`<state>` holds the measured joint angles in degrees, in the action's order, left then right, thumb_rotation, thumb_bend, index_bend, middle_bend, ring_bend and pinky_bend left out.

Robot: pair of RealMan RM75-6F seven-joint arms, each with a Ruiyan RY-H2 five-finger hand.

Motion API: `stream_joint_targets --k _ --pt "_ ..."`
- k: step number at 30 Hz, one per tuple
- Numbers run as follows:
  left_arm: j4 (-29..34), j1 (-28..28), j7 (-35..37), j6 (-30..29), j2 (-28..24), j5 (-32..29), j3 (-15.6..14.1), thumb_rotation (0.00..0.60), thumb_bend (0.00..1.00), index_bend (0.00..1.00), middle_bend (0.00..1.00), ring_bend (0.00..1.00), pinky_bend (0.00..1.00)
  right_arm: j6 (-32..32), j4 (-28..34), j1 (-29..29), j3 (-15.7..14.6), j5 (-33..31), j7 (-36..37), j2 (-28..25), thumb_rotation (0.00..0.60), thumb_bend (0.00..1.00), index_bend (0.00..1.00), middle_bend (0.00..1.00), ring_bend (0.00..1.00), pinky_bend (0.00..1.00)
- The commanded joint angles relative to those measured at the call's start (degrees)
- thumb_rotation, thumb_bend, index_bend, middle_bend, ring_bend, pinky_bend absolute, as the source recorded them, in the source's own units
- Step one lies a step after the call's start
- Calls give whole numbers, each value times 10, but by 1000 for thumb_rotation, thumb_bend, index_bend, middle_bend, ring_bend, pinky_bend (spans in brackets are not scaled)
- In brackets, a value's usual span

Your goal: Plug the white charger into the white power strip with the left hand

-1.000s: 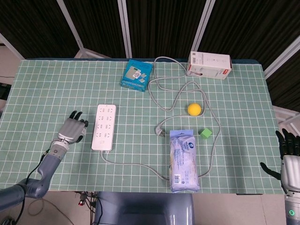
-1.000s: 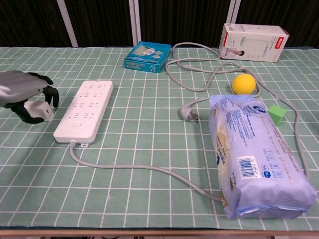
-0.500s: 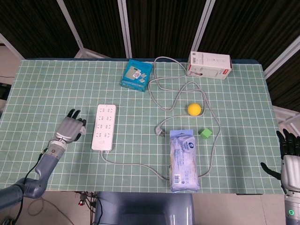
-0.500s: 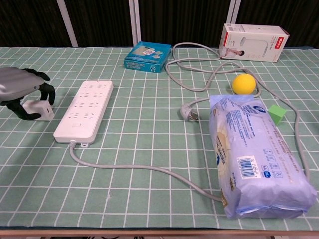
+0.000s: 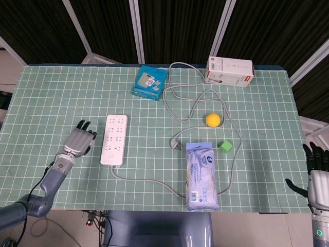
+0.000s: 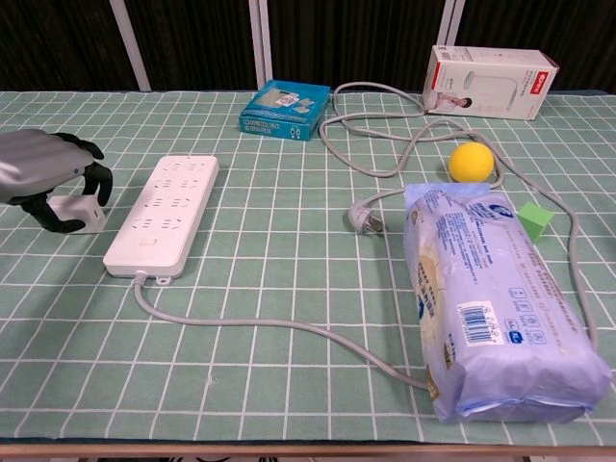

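Note:
The white power strip (image 5: 114, 139) (image 6: 164, 212) lies lengthwise on the green gridded table, its grey cord trailing toward the front. Just left of it, my left hand (image 5: 79, 141) (image 6: 43, 168) arches palm-down over the white charger (image 6: 79, 214), fingers curled around the small block, which sits low at the table surface. In the head view the hand hides the charger. My right hand (image 5: 316, 165) hangs off the table's right edge with fingers spread and nothing in it.
A loose grey plug (image 5: 176, 143) (image 6: 366, 218) and looping cable lie mid-table. A blue wipes pack (image 5: 201, 176) (image 6: 491, 303), yellow ball (image 5: 213, 120), green cube (image 5: 225, 146), teal box (image 5: 149, 82) and white-red box (image 5: 230, 71) fill the centre and right.
The left hand drifted slightly left, then back toward the strip. The charger under it went from slightly tilted to sitting flat. The right hand stayed still.

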<state>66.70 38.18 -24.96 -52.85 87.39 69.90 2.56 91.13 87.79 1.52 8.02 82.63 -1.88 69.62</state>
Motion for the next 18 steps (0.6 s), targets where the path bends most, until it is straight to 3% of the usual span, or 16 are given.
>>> stream_joint_targets --k 1,12,15,18 --pt "1 0 0 -2 1 2 1 600 384 497 517 119 123 1 1 0 0 0 1 0 600 130 0 0 0 0" --pt "3 -17 54 -38 -3 29 6 600 439 521 563 166 154 1 2 -1 1 -1 2 1 600 130 0 0 0 0" --pt "7 -27 103 -56 -11 47 7 600 440 532 572 177 154 2 2 -1 2 -2 0 2 600 130 0 0 0 0" --pt "-2 -47 212 -106 -10 87 8 600 440 544 580 177 154 3 2 -1 2 -1 -1 4 600 129 0 0 0 0"
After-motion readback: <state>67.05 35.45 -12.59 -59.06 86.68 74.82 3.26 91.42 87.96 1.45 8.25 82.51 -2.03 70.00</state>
